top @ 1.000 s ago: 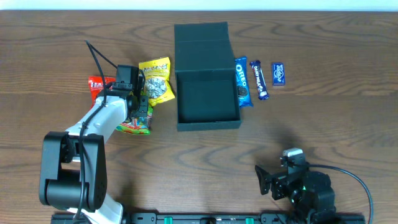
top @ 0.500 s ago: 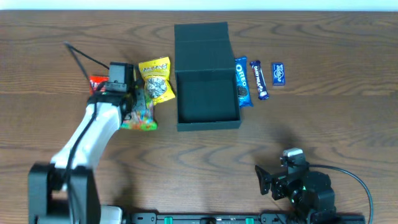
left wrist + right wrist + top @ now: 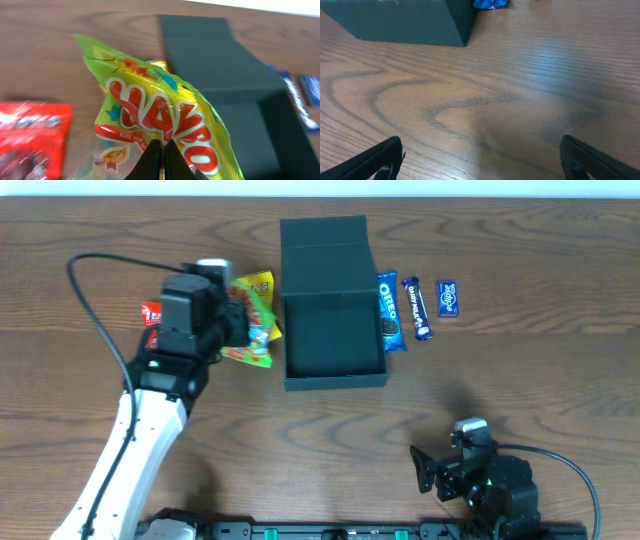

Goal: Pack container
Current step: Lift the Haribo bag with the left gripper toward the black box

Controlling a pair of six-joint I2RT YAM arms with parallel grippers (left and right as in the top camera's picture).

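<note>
The container (image 3: 335, 383), a dark teal box with its lid flap folded back, stands open at the table's centre; its empty inside shows in the left wrist view (image 3: 225, 75) and one corner in the right wrist view (image 3: 405, 22). My left gripper (image 3: 232, 330) is shut on a green and yellow Haribo bag (image 3: 252, 332), held above the table just left of the container. In the left wrist view the fingertips (image 3: 162, 150) pinch the bag (image 3: 155, 105) at its lower edge. My right gripper (image 3: 440, 470) rests open near the front edge, nothing between its fingers (image 3: 482, 160).
A yellow snack packet (image 3: 258, 283) lies partly under the held bag. A red packet (image 3: 150, 313) lies further left (image 3: 30, 135). Right of the container lie an Oreo pack (image 3: 389, 312), a Dairy Milk bar (image 3: 416, 307) and a small blue packet (image 3: 448, 298).
My left arm has lifted the Haribo bag off the table and carried it right, towards the container. The right arm has not moved.
</note>
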